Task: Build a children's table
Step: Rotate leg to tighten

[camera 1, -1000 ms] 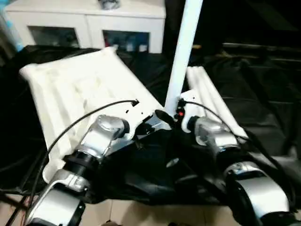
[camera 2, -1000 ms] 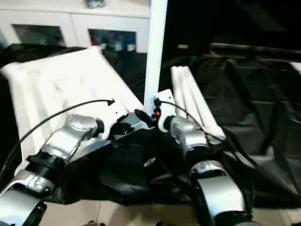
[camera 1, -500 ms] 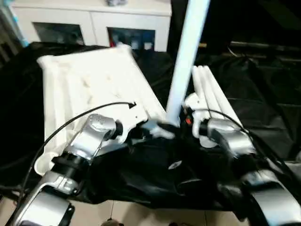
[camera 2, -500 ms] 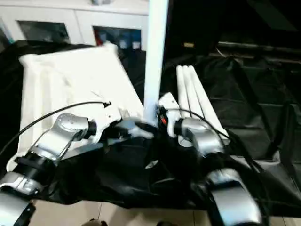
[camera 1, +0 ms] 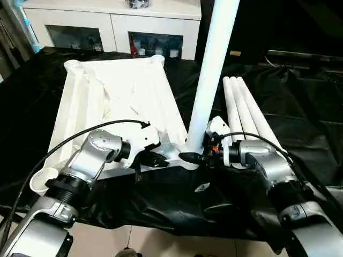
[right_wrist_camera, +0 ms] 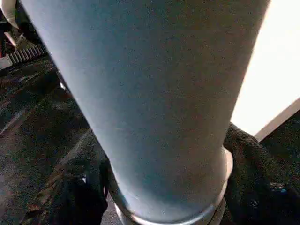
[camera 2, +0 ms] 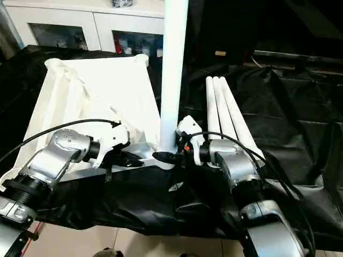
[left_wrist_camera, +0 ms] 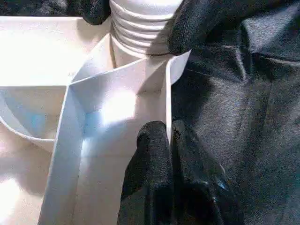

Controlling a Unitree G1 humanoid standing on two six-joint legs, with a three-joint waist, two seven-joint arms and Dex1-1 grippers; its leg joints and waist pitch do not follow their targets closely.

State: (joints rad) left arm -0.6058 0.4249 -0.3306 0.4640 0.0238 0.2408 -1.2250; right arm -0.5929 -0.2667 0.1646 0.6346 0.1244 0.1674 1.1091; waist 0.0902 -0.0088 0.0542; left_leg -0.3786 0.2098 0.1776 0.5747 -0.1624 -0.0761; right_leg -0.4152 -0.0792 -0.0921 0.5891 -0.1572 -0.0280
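While left gripper [left_wrist_camera: 169,140] pinches tabletop [camera 1: 107,96] rib, right gripper [camera 1: 194,157] clasps upright leg [camera 1: 211,75]

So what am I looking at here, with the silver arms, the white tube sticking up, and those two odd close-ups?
It is a two-armed robot building a children's table. The two wide pictures come from cameras on its head, looking down over its silver forearms. The two close-ups come from cameras on its wrists.

On the black sheet lies the tabletop, underside up. Three spare legs lie beside it. Behind stands a white cabinet.

The upright leg stands in a corner socket of the tabletop. The right gripper has its black fingers around the base of that leg. The left gripper is shut on a thin rib of the tabletop, steadying it.
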